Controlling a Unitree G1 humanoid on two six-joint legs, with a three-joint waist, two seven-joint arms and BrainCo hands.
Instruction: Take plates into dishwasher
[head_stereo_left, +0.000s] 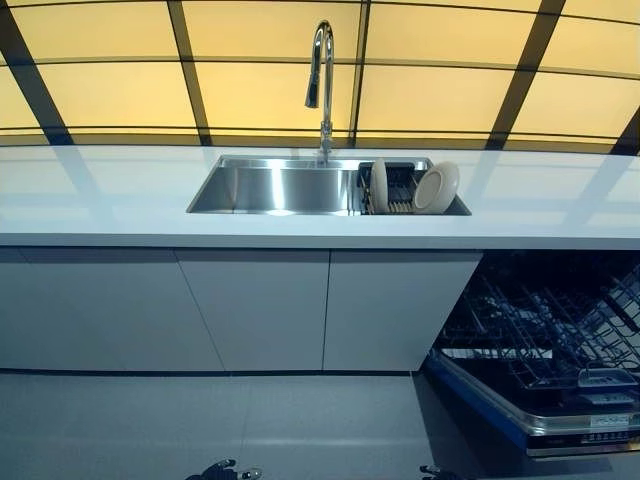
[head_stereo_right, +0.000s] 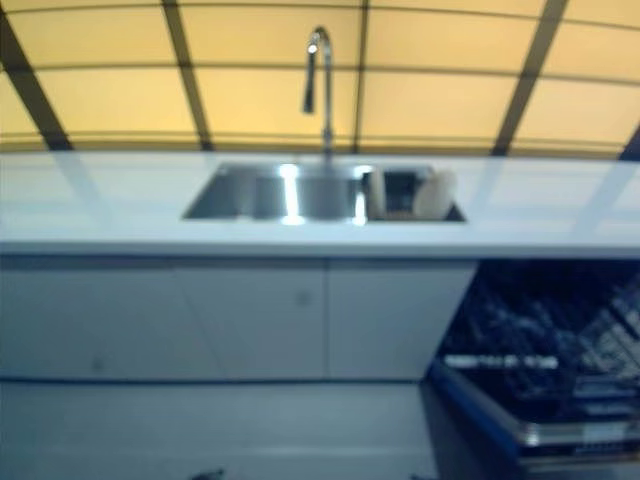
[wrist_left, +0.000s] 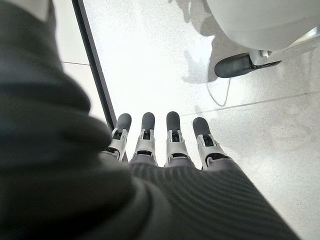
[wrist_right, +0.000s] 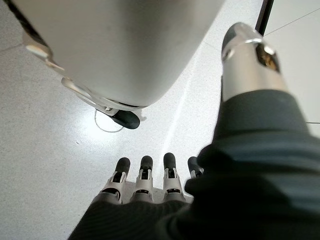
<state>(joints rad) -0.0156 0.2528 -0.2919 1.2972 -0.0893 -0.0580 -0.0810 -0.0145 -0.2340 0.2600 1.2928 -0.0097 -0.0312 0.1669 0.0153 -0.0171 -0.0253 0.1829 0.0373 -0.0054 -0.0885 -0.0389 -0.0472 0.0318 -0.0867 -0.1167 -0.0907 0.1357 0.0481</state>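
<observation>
Two plates (head_stereo_left: 436, 187) are seen standing on edge in a dark rack (head_stereo_left: 392, 188) set in the right part of the sink (head_stereo_left: 270, 186), at the centre of the left eye view. A second, paler plate (head_stereo_left: 379, 185) is slotted upright at the rack's left end, while the larger one leans at the right end. They are probably kept on edge so that water drains into the basin and so that a rim is offered to a grasp from above. The tap (head_stereo_left: 321, 80) rises behind the sink, above the white counter (head_stereo_left: 110, 200).

At the lower right of the frame the dishwasher (head_stereo_left: 545, 350) is shown open, its wire basket (head_stereo_left: 560, 335) drawn out below the counter's right end; this is judged to have been prepared so that plates can be carried a short way down and to the right.

Neither plate is held. The left hand (wrist_left: 165, 145) is seen in its wrist view with fingers straight and side by side, pointed down at the pale floor (wrist_left: 160, 65), nothing between them. The right hand (wrist_right: 145, 182) is likewise extended and empty, hanging toward the floor. In the left eye view only the fingertips are caught at the bottom edge, well below the counter, so both arms are judged to be hanging at rest and the task not yet begun.
</observation>
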